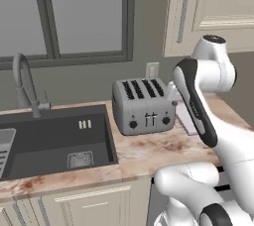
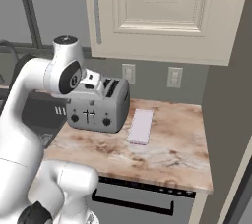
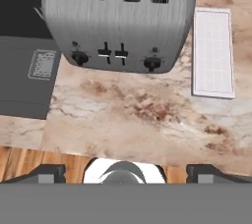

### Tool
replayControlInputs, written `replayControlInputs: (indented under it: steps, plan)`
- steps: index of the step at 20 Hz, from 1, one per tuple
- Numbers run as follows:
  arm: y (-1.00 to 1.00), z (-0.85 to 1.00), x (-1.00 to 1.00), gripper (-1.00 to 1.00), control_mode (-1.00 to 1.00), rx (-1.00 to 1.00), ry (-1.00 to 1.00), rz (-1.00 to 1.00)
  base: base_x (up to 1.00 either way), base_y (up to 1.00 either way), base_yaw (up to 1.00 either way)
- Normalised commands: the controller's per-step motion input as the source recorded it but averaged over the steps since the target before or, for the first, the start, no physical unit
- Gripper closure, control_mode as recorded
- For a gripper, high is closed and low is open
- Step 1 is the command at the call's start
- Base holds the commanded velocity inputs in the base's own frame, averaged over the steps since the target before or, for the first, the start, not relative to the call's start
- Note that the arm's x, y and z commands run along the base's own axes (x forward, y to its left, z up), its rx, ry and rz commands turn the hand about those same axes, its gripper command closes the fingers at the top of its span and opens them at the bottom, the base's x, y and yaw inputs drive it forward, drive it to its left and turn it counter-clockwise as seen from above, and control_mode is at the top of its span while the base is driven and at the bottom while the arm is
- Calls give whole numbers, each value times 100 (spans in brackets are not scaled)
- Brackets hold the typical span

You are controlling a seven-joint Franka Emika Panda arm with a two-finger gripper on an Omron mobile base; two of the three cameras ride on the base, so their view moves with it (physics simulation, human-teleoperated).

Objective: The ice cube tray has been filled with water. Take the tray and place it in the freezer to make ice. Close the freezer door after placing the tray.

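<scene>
Hand view, ice cube tray (image 3: 212, 52) beside toaster (image 3: 117, 19)

The toaster (image 3: 118, 21) looks like brushed grey metal. The bench (image 3: 142, 115) is mottled, stone-like and smooth. The tray (image 3: 212, 53) is pale and matt. The sink (image 1: 54, 141) is dark and matt.

Glossy white arm (image 1: 218, 136), dark joints

The ice cube tray (image 2: 141, 126) is a thin, pale lavender rectangular slab. It lies flat on the table (image 2: 167, 144), just beside the toaster (image 2: 96, 105).
</scene>
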Motion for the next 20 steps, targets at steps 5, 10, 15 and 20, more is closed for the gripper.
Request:
replayControlInputs:
  steps: [5,10,15,20]
  plan:
    - [-42,-18,-17,-100,-100,0,0,-22,0,0,0]
    - [-50,-17,0,-100,-100,1,0,-29,0,0,0]
    - [-43,-23,1,-100,-100,2,0,-28,0,0,0]
    - [-38,-23,8,-100,-100,8,0,-23,0,0,0]
